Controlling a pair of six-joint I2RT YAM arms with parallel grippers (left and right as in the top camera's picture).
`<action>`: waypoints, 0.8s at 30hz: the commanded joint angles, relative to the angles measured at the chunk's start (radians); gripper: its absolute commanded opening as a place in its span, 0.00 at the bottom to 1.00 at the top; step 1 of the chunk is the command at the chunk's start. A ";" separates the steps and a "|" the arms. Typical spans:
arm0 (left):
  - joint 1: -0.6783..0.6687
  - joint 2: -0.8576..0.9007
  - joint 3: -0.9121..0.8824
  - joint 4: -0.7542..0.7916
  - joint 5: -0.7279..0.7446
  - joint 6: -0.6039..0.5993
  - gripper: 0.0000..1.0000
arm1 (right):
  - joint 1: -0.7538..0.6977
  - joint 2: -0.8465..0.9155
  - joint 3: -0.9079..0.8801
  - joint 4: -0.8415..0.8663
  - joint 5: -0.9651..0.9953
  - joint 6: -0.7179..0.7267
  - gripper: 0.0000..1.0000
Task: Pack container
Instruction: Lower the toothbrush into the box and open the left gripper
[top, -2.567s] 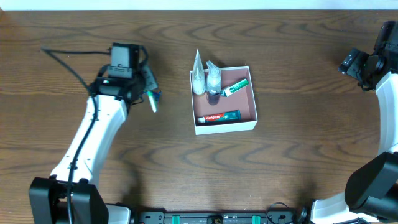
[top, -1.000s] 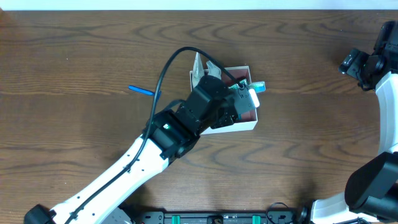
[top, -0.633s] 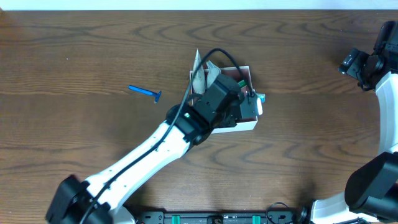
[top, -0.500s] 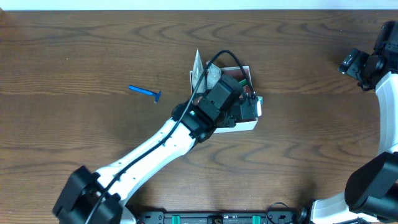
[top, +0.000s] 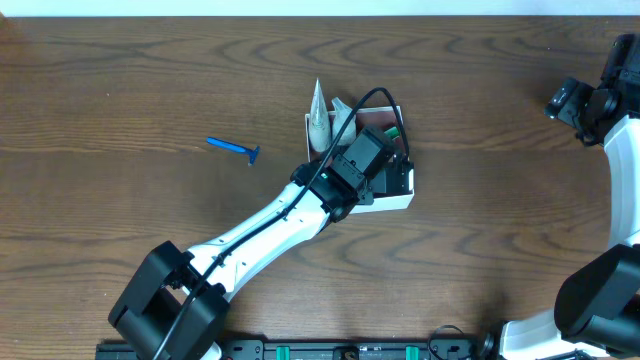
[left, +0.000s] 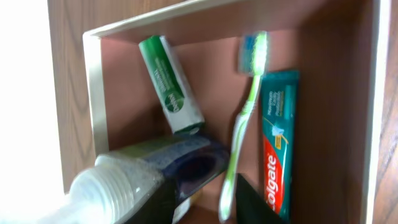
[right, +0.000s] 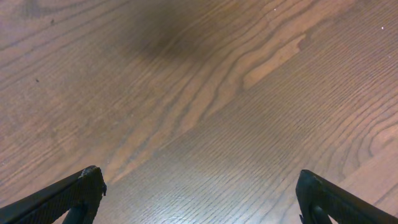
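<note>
The container (top: 392, 203) is a shallow square box with white walls and a pink-brown inside, at the table's middle. My left gripper (top: 392, 170) reaches down into it. In the left wrist view the box wall (left: 93, 93) frames a green tube (left: 169, 87), a Colgate toothpaste (left: 278, 149), a clear-capped bottle (left: 124, 186) and a green toothbrush (left: 245, 106). The toothbrush lies on the box floor with its handle between my open left fingers (left: 208, 208), close to the right finger. My right gripper (top: 575, 105) is open and empty over bare table (right: 199, 193).
A blue razor (top: 232, 148) lies on the table left of the box. A white cone-shaped tube (top: 319, 115) stands at the box's far left corner. The left arm crosses the table from the front left.
My left arm left the razor's spot and carried the toothbrush over the box. In the last second it lowered into the box, where the toothbrush now lies. The right arm has not moved.
</note>
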 joint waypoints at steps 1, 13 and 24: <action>0.004 0.006 -0.005 0.002 -0.043 -0.002 0.62 | -0.003 -0.003 0.006 -0.001 0.010 0.017 0.99; -0.011 -0.148 -0.004 0.041 -0.042 -0.123 0.67 | -0.003 -0.003 0.006 -0.001 0.010 0.017 0.99; 0.069 -0.482 -0.004 -0.058 -0.043 -0.573 1.00 | -0.003 -0.003 0.006 -0.001 0.010 0.017 0.99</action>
